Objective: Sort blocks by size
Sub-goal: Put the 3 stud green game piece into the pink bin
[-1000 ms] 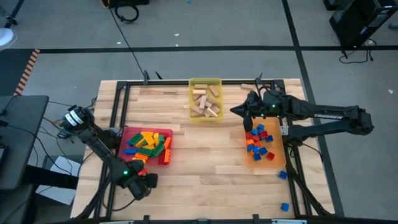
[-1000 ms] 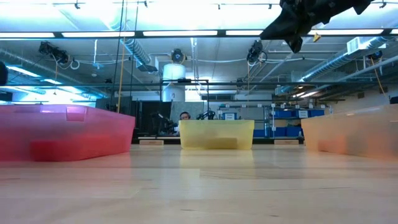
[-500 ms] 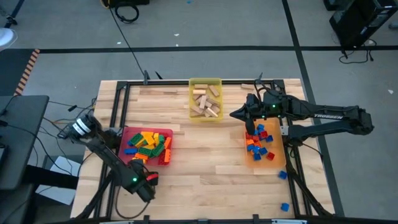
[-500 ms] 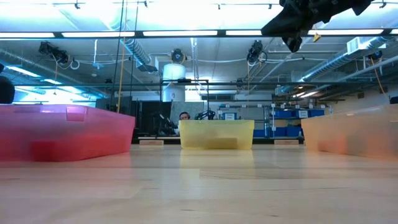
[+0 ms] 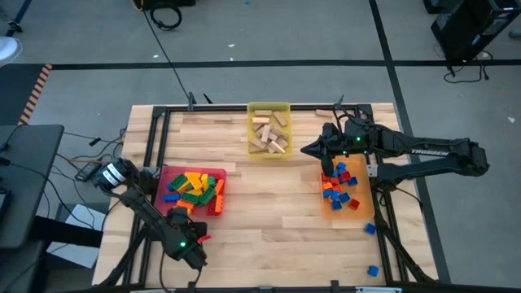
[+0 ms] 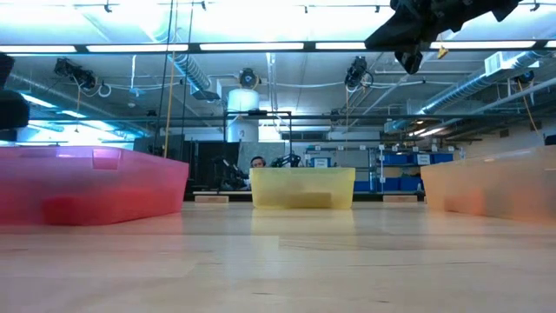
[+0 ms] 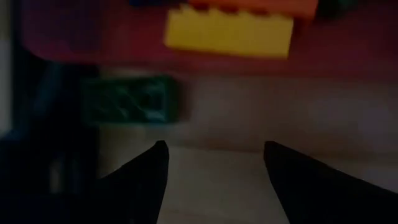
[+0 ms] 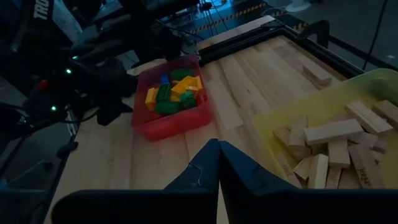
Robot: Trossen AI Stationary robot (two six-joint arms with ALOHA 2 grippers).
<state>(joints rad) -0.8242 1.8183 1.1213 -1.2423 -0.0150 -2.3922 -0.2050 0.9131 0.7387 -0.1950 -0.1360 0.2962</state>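
Here the wooden tabletop (image 5: 269,220) carries three trays: red tray (image 5: 213,174) with long studded bricks (image 5: 192,185), yellow tray (image 5: 269,107) with tan wooden blocks (image 5: 269,135), orange tray (image 5: 356,213) with short bricks (image 5: 339,185) (two blue strays lie outside). Left gripper (image 5: 194,238), jaws apart and empty, sits beside the red tray; right gripper (image 5: 308,149), jaws together, hangs by the orange tray.

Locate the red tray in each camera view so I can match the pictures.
High: red tray, left of table centre.
Low: far left.
Left wrist: its wall spans the top.
Right wrist: left of centre.
Shared landmark: yellow tray, absent from the left wrist view.
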